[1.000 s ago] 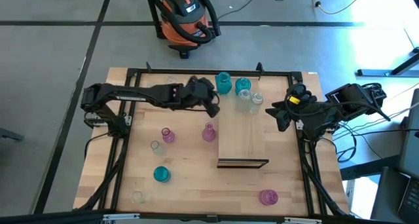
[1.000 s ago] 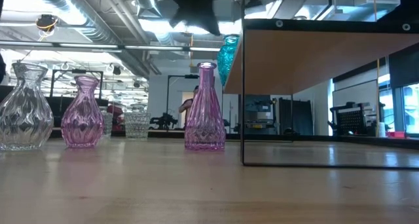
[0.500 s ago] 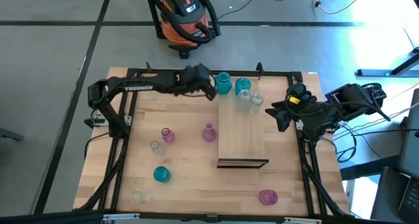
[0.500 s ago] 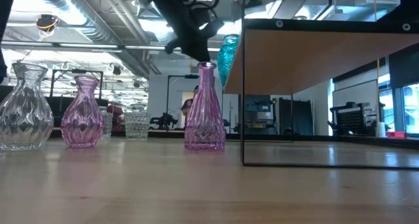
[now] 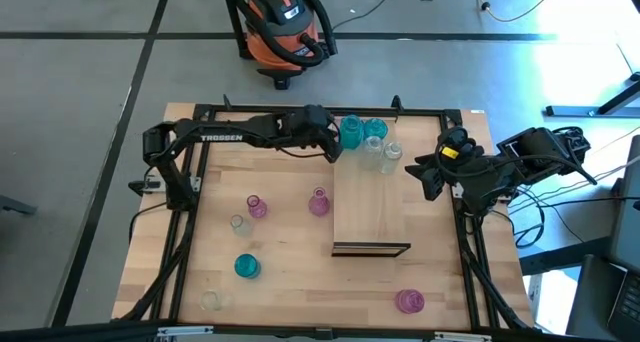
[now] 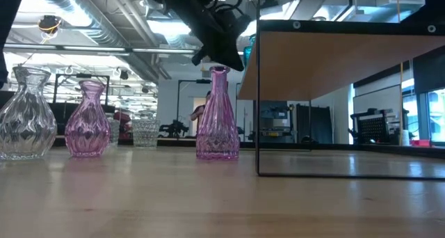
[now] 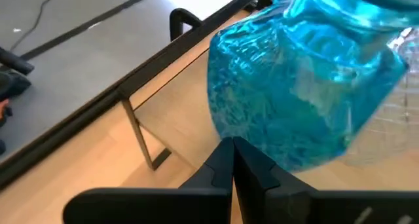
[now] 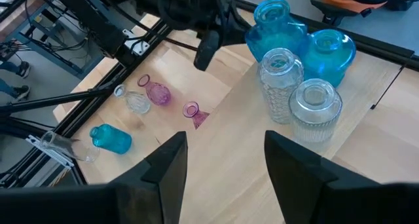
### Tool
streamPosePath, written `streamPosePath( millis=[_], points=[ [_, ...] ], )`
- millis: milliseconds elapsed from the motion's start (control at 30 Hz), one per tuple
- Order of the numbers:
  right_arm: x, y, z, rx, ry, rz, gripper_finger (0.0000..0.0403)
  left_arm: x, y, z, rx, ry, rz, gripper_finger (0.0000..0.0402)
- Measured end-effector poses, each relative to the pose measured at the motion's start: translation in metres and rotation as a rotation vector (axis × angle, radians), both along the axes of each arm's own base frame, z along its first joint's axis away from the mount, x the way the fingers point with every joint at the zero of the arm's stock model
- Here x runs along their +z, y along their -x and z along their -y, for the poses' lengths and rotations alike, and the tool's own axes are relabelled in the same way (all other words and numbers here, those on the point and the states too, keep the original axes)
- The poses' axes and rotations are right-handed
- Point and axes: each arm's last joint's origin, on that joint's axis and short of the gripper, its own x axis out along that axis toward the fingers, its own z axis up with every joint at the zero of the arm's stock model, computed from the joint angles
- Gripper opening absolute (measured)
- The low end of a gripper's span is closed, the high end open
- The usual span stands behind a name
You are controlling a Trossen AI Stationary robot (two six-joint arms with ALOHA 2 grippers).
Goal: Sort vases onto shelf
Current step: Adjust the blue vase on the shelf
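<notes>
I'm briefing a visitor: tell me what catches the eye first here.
The left gripper, shut, reaches across the table's far edge right up against a teal vase on the shelf. Two teal and two clear vases cluster at that far end. Pink vases stand scattered on the table.

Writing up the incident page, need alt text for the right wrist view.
Four glass vases, two teal-blue and two clear ribbed, cluster on the light-wood shelf board. The left claw hangs shut beside the teal pair. Below on the table: two pink vases, two clear, one teal.
</notes>
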Motion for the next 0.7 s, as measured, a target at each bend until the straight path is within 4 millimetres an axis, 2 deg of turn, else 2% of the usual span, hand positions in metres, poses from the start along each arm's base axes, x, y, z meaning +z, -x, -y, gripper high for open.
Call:
streamPosePath(
  millis=[500,700],
  points=[
    [0.000,0.000,0.000,-0.007,-0.002,0.002,0.0184,-0.002,-0.007,0.018,0.003,0.087,0.053,0.0000],
    [0.000,0.000,0.000,-0.005,0.001,0.001,0.0184,0.005,-0.011,0.015,-0.001,0.069,0.136,0.0000]
  ],
)
